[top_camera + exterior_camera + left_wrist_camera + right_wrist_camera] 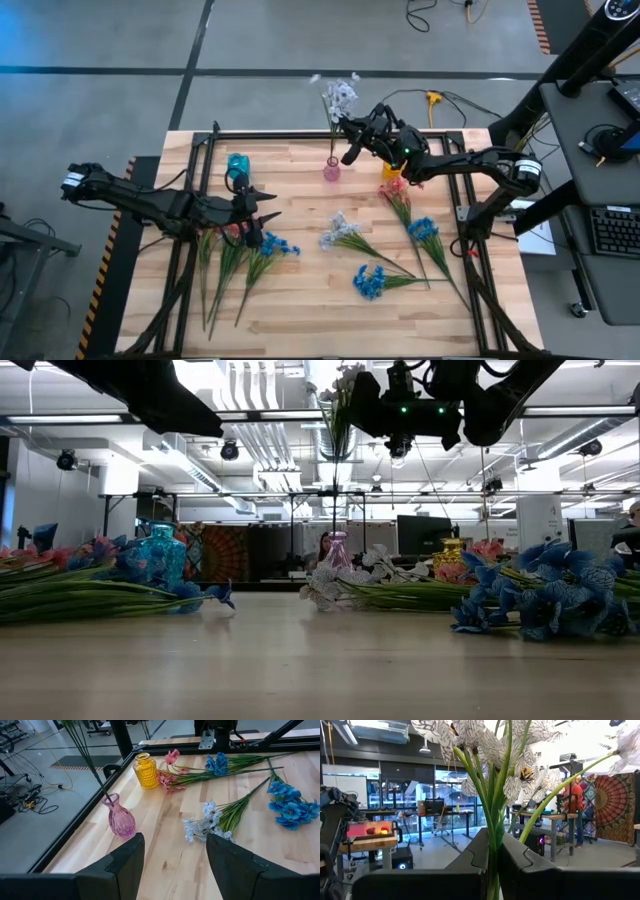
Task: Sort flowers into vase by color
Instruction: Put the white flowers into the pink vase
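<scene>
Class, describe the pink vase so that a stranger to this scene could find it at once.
Start at the wooden table and go to its far edge, near the middle. There stands the pink vase, small, translucent and bulbous, with a white flower going into its neck, the stem held above by the right gripper. Its neighbours are a yellow vase to its right and a teal vase to its left; only this one is pink.

Dark two-finger right gripper (493, 862) clamped tight on bundle of thin green stems (494, 815), stems rising upright between fingers. Pale white veined fabric blossoms (470, 740) fanned out above, one side stem angling off toward far blossom. Beyond: room with desks, red tray (370, 830) holding small round items, orange patterned wall tapestry (615, 805), person in red top (576, 805) standing by table.
</scene>
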